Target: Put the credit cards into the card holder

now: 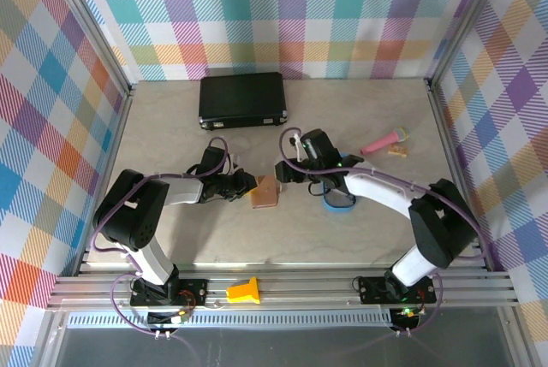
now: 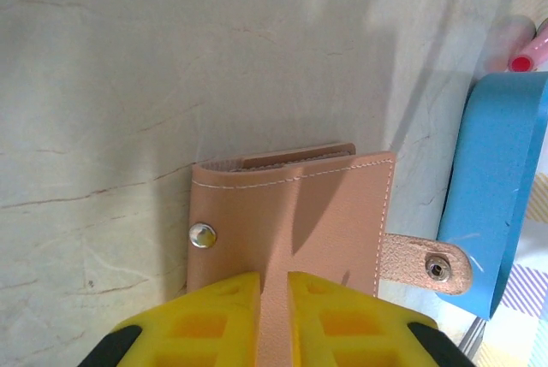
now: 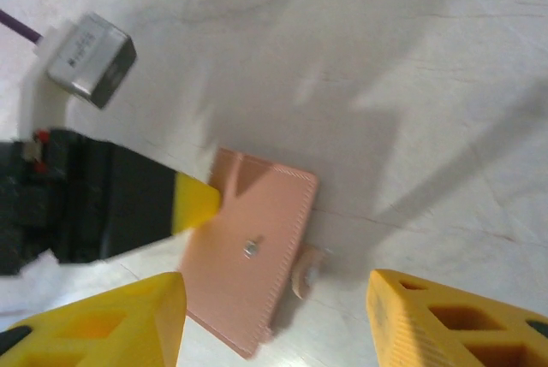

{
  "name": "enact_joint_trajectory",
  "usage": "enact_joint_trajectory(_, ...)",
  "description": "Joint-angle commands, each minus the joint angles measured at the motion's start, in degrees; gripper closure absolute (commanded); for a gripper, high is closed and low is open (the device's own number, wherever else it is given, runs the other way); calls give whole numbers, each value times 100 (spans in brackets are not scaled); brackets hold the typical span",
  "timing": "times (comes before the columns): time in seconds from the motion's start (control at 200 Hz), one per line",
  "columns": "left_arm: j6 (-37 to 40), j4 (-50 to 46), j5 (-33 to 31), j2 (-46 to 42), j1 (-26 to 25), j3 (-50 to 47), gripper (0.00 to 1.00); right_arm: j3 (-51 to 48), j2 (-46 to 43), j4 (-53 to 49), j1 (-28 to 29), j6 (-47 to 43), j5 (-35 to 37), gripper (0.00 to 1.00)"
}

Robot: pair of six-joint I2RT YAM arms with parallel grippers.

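The card holder (image 2: 291,213) is a salmon-brown leather wallet lying folded shut on the table, its snap strap (image 2: 426,264) sticking out to the right. My left gripper (image 2: 274,280) is nearly shut over the holder's near edge, the leather beneath the yellow fingers. In the top view the holder (image 1: 267,193) lies between the two grippers. My right gripper (image 3: 274,320) hovers open above the holder (image 3: 253,256) with nothing between its fingers; it sits just right of the holder (image 1: 282,172). The credit cards are hidden.
A blue oval tray (image 1: 340,202) lies right of the holder, partly under my right arm, its wall (image 2: 497,179) close to the strap. A large black case (image 1: 242,99) stands at the back. A pink object (image 1: 384,141) lies at the right.
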Motion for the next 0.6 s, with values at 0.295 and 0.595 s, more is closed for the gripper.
enact_joint_trajectory(0.295, 211, -619, -343, -40, -20, 103, 82, 942, 1304, -1469, -7, 602, -903, 55)
enact_joint_trajectory(0.595, 228, -636, -321, -21, -21, 156, 82, 980, 1524, -1685, -107, 550, -678, 82)
